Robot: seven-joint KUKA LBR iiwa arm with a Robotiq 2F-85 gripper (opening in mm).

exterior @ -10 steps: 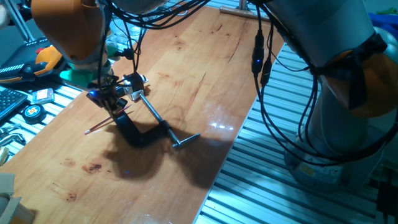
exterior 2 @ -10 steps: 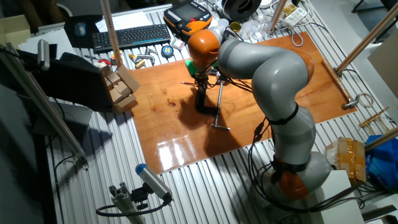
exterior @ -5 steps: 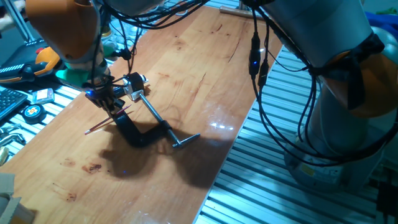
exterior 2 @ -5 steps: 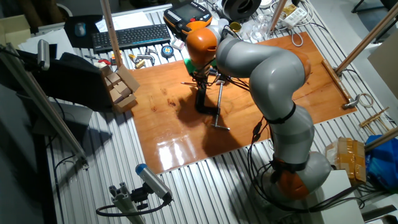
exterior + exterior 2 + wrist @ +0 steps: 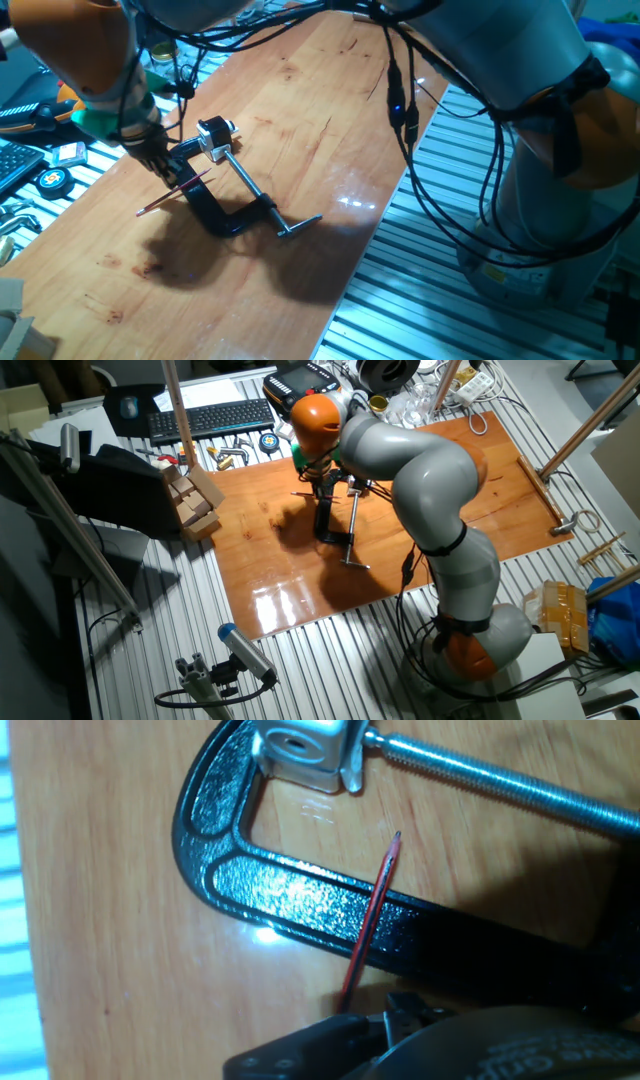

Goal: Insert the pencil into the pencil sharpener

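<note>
The pencil (image 5: 150, 207) is a thin red stick lying slanted across the frame of a black C-clamp (image 5: 215, 212). Its low end is on the wooden table (image 5: 300, 110). In the hand view the pencil (image 5: 371, 915) crosses the clamp frame (image 5: 280, 890), and its dark tip points at bare wood right of the pencil sharpener (image 5: 300, 748). The pencil sharpener (image 5: 214, 134) is a small silver block pinched between the clamp's end and its threaded screw (image 5: 500, 788). My gripper (image 5: 170, 178) stands over the pencil's middle, and its fingers are closed on nothing.
The clamp's screw handle (image 5: 298, 226) sticks out toward the table's right edge. Tools and a keyboard (image 5: 210, 418) lie beyond the left edge, and cardboard blocks (image 5: 192, 500) sit at the corner. Black cables (image 5: 405, 110) hang from the arm over the table.
The orange wrist has swung left. The pencil, clamp and sharpener stay where they were.
</note>
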